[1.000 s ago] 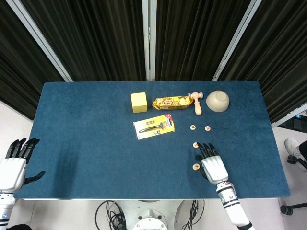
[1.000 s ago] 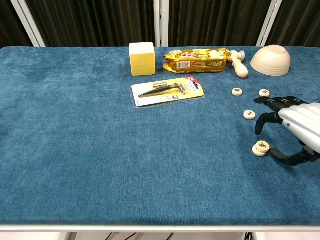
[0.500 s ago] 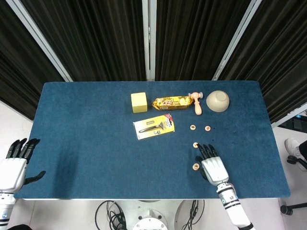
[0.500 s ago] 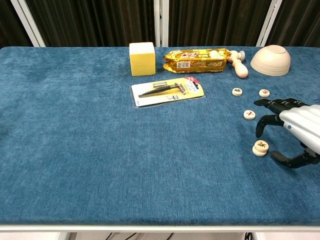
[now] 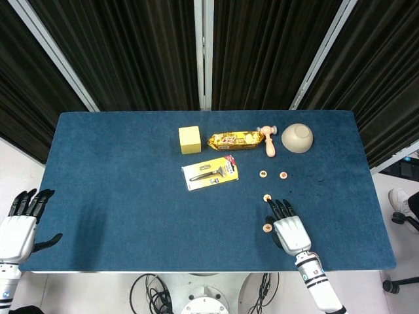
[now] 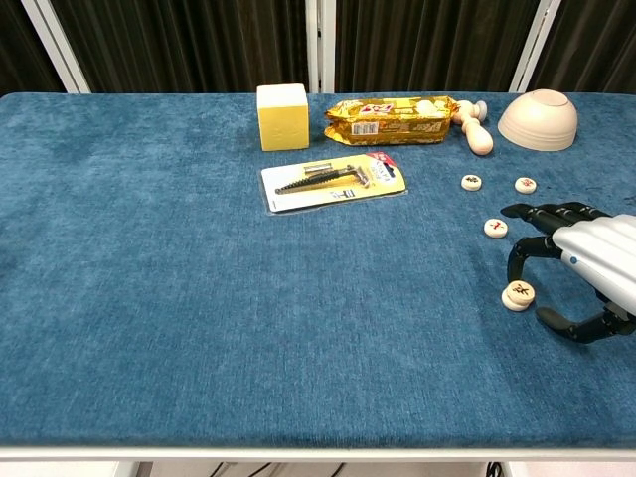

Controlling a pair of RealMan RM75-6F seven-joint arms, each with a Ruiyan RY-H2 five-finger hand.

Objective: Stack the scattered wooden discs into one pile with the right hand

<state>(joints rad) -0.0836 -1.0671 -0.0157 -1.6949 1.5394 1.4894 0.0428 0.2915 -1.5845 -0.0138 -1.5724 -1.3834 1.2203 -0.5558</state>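
Several small wooden discs lie on the blue table. A short pile of two discs sits nearest the front edge. One single disc lies just behind it, and two more lie further back, also seen as discs in the head view. My right hand hovers just right of the pile, fingers apart and curved, holding nothing. My left hand hangs off the table's front left corner, open and empty.
A razor blister pack lies mid-table. Along the back stand a yellow block, a snack packet, a wooden mallet toy and an upturned bowl. The table's front edge is close to my right wrist.
My right hand has barely moved and is still beside the disc pile. The discs and the left hand have not moved.
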